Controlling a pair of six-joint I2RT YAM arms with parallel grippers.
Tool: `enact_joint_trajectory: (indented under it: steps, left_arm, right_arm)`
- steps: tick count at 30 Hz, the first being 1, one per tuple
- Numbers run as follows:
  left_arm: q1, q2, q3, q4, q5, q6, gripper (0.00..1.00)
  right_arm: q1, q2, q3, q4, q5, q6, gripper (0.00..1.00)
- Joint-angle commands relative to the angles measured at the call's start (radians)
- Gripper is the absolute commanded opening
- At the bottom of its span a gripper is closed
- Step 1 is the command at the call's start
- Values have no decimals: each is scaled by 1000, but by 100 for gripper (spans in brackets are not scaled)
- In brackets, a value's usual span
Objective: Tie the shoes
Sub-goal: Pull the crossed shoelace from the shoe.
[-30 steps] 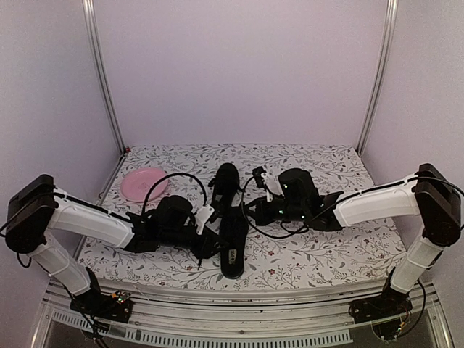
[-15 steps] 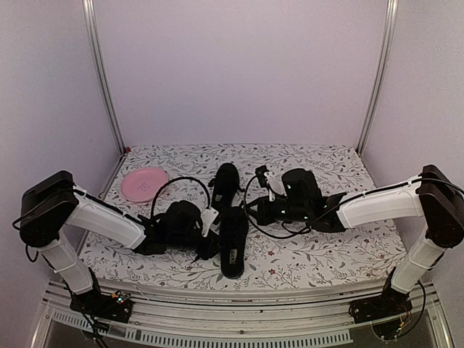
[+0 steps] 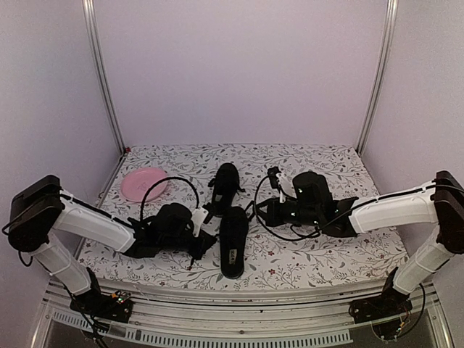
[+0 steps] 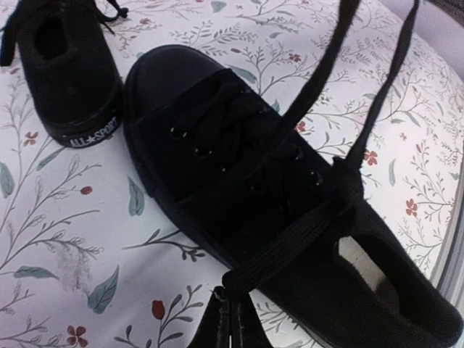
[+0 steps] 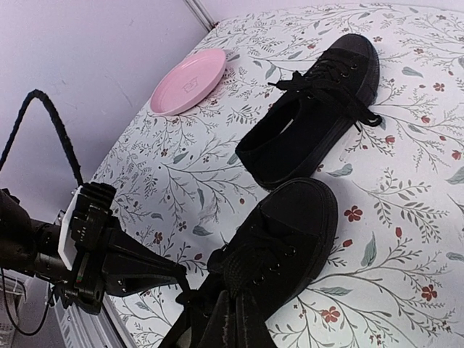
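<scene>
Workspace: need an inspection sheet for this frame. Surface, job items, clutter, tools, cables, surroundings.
Surface: table covered by a floral cloth, lying flat.
Job's things: near shoe untied, its lace drawn taut across the opening. Far shoe lies beyond it with its heel close to the near shoe's toe; cannot tell whether it is tied.
Clutter: pink plate at far left, nothing on it.
Tools: left tool shut on the lace beside the near shoe. Right tool looks shut, with two taut strands rising toward it.
Cables: left cable arches over the left wrist; right cable sags beside the shoes.
Surroundings: plain walls and frame posts; nothing else seen.
</scene>
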Motion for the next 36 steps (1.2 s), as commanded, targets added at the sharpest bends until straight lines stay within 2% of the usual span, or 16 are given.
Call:
enact_joint_trajectory:
  steps: [1, 10, 14, 18, 20, 23, 26, 28, 30, 34, 35, 36]
  left_arm:
    - [-8, -59, -35, -49, -77, -52, 0]
    - [-4, -59, -68, -84, -93, -119, 0]
    - [2, -47, -66, -100, -96, -152, 0]
    - [21, -37, -19, -98, -1, -130, 0]
    - [50, -26, 11, -79, 91, -117, 0]
    - [109, 15, 36, -30, 239, -107, 0]
    - [182, 82, 43, 59, 373, -104, 0]
    - [209, 126, 60, 93, 447, -115, 0]
    - [217, 153, 80, 106, 480, -116, 0]
    - [219, 154, 90, 123, 483, -120, 0]
    - [218, 150, 90, 122, 484, -120, 0]
    - [218, 144, 91, 121, 488, -117, 0]
  right_arm:
    - [-3, -78, -60, -25, 85, 67, 2]
    - [-5, -155, -167, -105, 185, 155, 2]
    - [-4, -171, -214, -93, 177, 203, 2]
    - [10, -221, -250, 102, 29, 113, 2]
    - [45, -248, -236, 209, -100, 12, 2]
    - [129, -225, -161, 246, -272, -165, 2]
    - [206, -86, -32, 165, -467, -260, 2]
    - [271, 35, 48, 46, -524, -323, 2]
    - [321, 138, 100, -72, -517, -382, 2]
    - [339, 210, 65, -143, -455, -434, 3]
    - [339, 201, 55, -154, -429, -437, 5]
    - [339, 184, 49, -161, -407, -442, 13]
